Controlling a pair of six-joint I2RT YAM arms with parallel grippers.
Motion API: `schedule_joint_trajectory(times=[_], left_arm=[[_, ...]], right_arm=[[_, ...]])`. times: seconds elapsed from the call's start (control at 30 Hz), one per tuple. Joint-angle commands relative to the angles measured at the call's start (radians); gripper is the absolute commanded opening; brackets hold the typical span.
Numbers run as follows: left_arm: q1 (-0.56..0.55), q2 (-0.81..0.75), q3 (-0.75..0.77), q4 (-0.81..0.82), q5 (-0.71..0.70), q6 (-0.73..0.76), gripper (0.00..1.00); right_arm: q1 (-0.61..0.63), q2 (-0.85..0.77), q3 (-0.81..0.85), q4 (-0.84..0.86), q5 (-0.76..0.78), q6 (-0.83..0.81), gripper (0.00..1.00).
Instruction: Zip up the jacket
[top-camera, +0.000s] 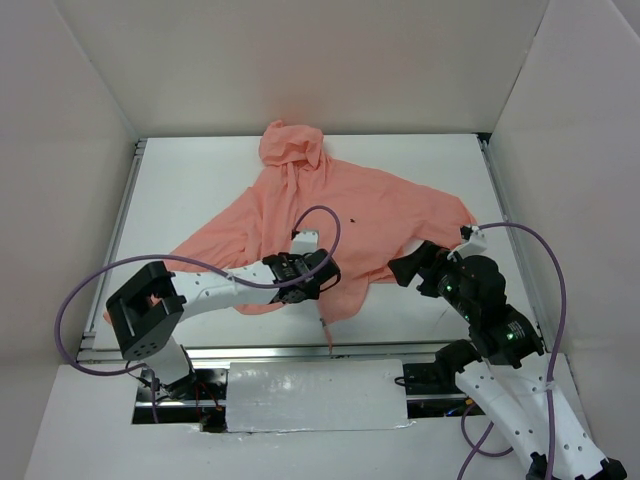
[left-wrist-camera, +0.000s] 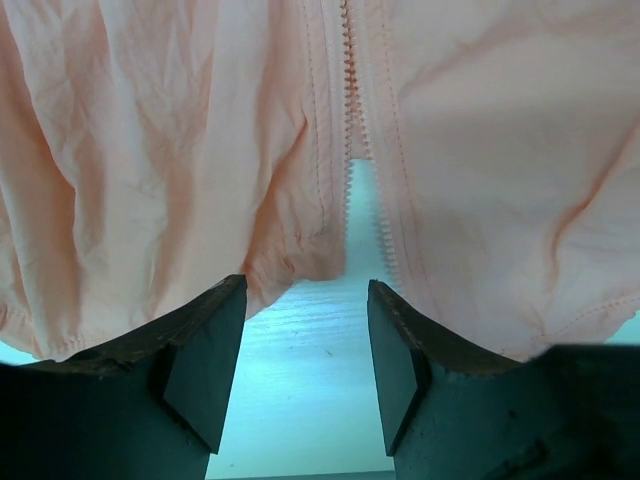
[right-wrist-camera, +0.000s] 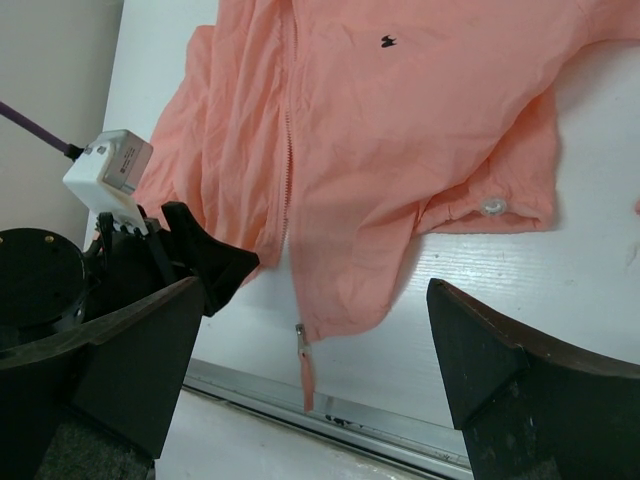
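Your thin, creased pink jacket (top-camera: 345, 210) is lying with its toothed zipper (left-wrist-camera: 349, 70) gaping at the hem; left gripper (left-wrist-camera: 305, 335) and right gripper (right-wrist-camera: 315, 310) are both hanging spread, empty.

One jacket (top-camera: 385, 200) — one hood (top-camera: 290, 145), two sleeves (top-camera: 210, 245), one zipper (left-wrist-camera: 350, 90) with two tooth rows, one pull tab (right-wrist-camera: 305, 372), one dark chest mark (right-wrist-camera: 385, 41), one white snap (right-wrist-camera: 490, 205). Two arms (top-camera: 220, 285); left gripper (left-wrist-camera: 305, 300) plus right gripper (right-wrist-camera: 318, 300) makes two — two fingers each. Two purple cables (top-camera: 80, 300). Two white camera boxes (right-wrist-camera: 110, 165). One table (top-camera: 200, 180), three white walls (top-camera: 330, 70).
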Motion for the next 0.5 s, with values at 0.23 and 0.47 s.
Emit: schedule_joint_trajectory(times=[0.23, 0.47], left_arm=[[0.010, 0.066, 0.071, 0.017, 0.003, 0.005, 0.58], [0.040, 0.069, 0.035, 0.048, 0.021, 0.010, 0.58]], right_arm=[[0.006, 0.009, -0.003, 0.050, -0.028, -0.019, 1.00], [0.006, 0.007, -0.007, 0.046, -0.025, -0.026, 1.00]])
